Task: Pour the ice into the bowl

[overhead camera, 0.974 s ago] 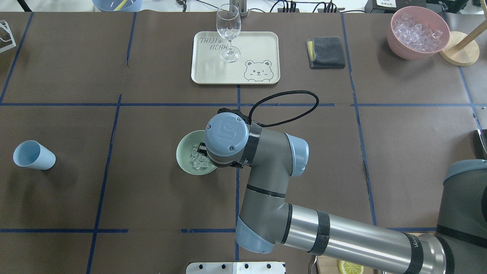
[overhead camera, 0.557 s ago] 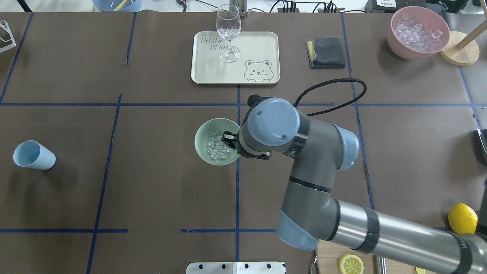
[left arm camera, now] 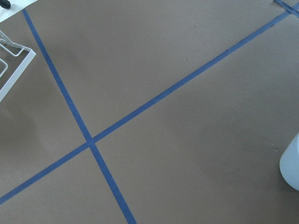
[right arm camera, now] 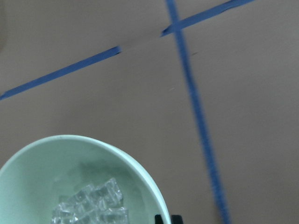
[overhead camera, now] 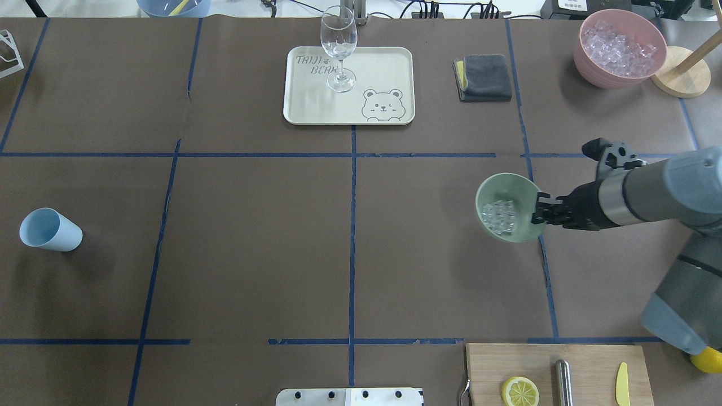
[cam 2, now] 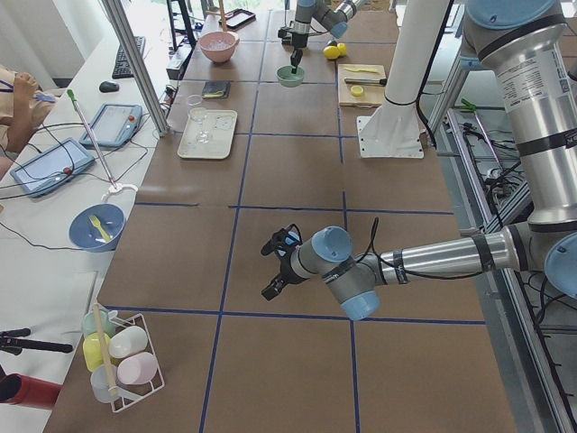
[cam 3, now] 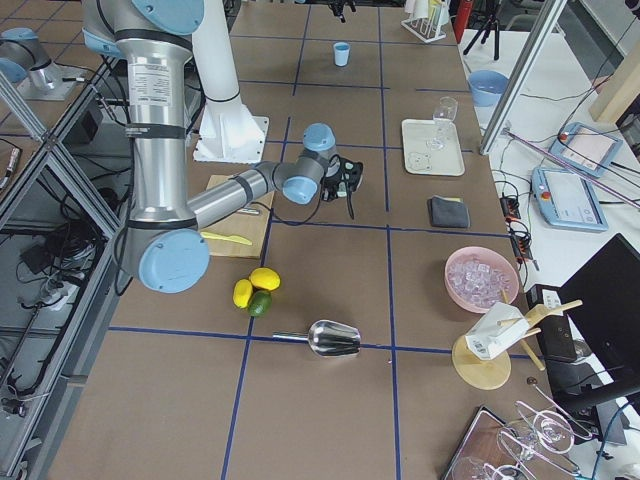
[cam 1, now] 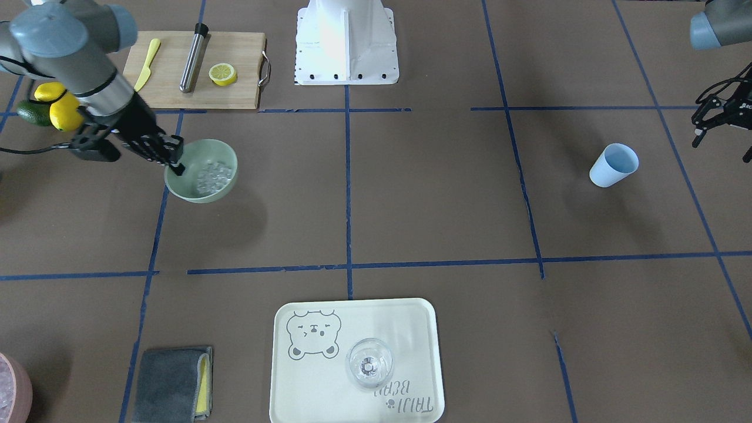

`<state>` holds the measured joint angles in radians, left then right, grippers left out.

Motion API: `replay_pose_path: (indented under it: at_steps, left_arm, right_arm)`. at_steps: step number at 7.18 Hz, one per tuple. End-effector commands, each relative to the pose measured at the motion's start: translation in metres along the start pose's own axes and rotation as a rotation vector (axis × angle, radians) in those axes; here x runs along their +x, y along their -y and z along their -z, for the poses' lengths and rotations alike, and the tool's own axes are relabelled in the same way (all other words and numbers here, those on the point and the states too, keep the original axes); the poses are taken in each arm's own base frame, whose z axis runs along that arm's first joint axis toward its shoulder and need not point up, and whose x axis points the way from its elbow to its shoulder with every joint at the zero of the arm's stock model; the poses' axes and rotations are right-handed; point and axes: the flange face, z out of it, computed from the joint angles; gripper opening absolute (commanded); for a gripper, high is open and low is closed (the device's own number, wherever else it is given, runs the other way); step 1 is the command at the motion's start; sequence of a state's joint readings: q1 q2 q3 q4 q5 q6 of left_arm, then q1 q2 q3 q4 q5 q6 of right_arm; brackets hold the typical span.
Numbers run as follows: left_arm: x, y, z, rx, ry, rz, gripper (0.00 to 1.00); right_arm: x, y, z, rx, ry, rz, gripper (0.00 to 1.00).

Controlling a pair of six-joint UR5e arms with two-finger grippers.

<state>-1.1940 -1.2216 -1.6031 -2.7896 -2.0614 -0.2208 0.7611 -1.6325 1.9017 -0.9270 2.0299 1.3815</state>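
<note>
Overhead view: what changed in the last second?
The bowl, with the ice inside, travelled from the table's centre toward the robot's right side. It was carried by the right gripper, which kept its clamp on the rim. The arm swung away with it, uncovering the cutting board. The blue cup, tray, wine glass, cloth and pink tub stayed put.

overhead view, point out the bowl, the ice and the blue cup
bowl [overhead camera: 510, 187], overhead view, bare inner wall above the ice
ice [overhead camera: 500, 216], overhead view, middle of the pile of cubes
blue cup [overhead camera: 52, 230], overhead view, middle of the cup, at the mouth's edge
</note>
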Motion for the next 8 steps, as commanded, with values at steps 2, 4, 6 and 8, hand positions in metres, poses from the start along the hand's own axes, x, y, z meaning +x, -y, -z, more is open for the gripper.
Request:
replay_pose_path:
  at_steps: [2, 4, 6, 8]
  left_arm:
    - [0.0, 0.0, 0.003, 0.008, 0.006, 0.0, 1.0]
    - [0.0, 0.001, 0.003, 0.01, 0.009, -0.001, 1.0]
    - [0.0, 0.001, 0.004, 0.011, 0.009, 0.0, 1.0]
    - [0.0, 0.001, 0.005, 0.014, 0.009, 0.0, 1.0]
  right_arm:
    - [0.131, 0.061, 0.015, -0.039, -0.083, 0.077, 0.0]
    - [0.15, 0.062, 0.003, -0.052, -0.071, 0.09, 0.0]
    - [0.157, 0.057, -0.002, -0.085, -0.022, 0.104, 0.0]
    - [0.155, 0.057, -0.001, -0.085, -0.018, 0.107, 0.0]
